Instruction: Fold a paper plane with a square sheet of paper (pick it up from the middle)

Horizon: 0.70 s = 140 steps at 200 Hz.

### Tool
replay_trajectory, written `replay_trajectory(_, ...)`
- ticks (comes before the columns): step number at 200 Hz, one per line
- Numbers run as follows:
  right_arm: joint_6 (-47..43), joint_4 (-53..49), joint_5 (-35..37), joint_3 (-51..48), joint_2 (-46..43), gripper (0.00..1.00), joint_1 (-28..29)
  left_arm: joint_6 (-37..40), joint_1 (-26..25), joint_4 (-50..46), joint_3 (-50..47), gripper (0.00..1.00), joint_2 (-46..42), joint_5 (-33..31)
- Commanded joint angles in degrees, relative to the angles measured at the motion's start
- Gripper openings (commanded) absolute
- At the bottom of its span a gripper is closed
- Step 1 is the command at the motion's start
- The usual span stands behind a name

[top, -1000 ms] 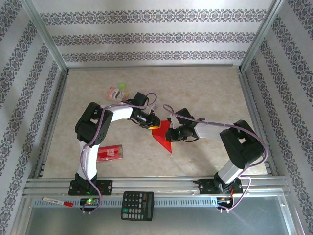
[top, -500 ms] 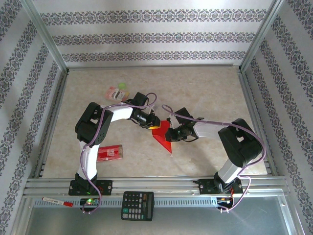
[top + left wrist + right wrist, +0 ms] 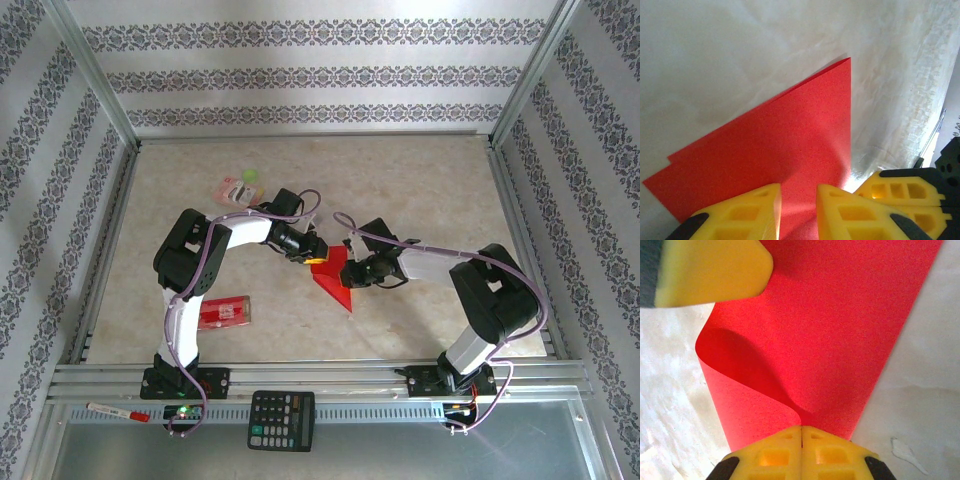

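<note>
Right claw (image 3: 801,431) is pinched shut on the folded red paper (image 3: 840,325), left claw (image 3: 798,197) sits narrowly open over it.

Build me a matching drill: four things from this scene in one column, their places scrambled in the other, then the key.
1. red paper
2. calculator
3. red packet
4. pink packet

A. far part of the table, beyond the left arm
B. on the metal rail at the near edge
C. pinched in the shut right end effector
D. near part of the table, beside the left arm

Pairs: 1-C, 2-B, 3-D, 4-A
</note>
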Motion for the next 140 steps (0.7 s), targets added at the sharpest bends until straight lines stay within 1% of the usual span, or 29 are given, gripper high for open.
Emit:
replay_trajectory(1,-1.1,-1.0,0.4,-0.4,-1.7,0.04,-0.6,1.8,-1.0,-4.2,-0.6,0.25,3.4,-3.7)
replay_trajectory(140,-0.1,0.9,-0.2,-0.7,2.2,0.04,-0.3,1.9,-1.1,-4.5,-0.4,0.26,3.4,-3.7)
